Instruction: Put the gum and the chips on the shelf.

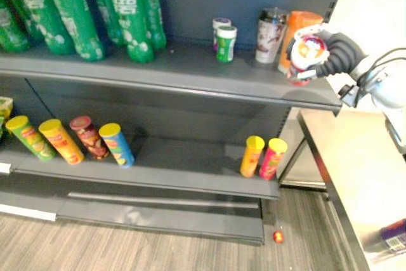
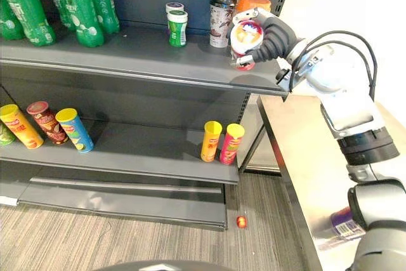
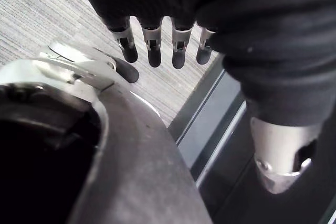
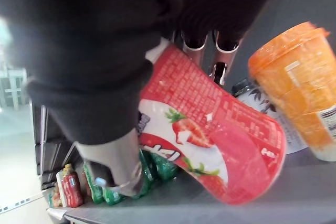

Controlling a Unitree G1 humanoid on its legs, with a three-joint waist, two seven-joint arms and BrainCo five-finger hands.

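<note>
Closest to the lens, in the right wrist view, is the red gum tub (image 4: 210, 140) with a strawberry print. The right hand (image 2: 274, 35) holds it, with fingers (image 4: 195, 43) curled over one side and the thumb on the other. The tub is tilted. It sits over the right end of the upper shelf (image 2: 158, 61), close to the front edge, and I cannot tell if its low rim touches the board.

Just behind the tub stands an orange cup (image 4: 299, 82), and beside that a dark patterned cup (image 2: 220, 17). Further left are two small bottles, the front one green-and-white, then a row of big green bottles (image 1: 70, 11).

On the lower shelf (image 1: 177, 169) are the chips cans. A yellow can (image 1: 252, 155) and a pink can (image 1: 273, 158) stand upright side by side, and four more cans (image 1: 63, 141) stand at the left.

A small red object (image 1: 278, 237) lies on the floor below the shelves. At the right is a steel table (image 1: 361, 176) with a purple item (image 2: 346, 223) on it.

The left hand (image 3: 153, 51) hangs above the floor with loose, nearly straight fingers and holds nothing.
</note>
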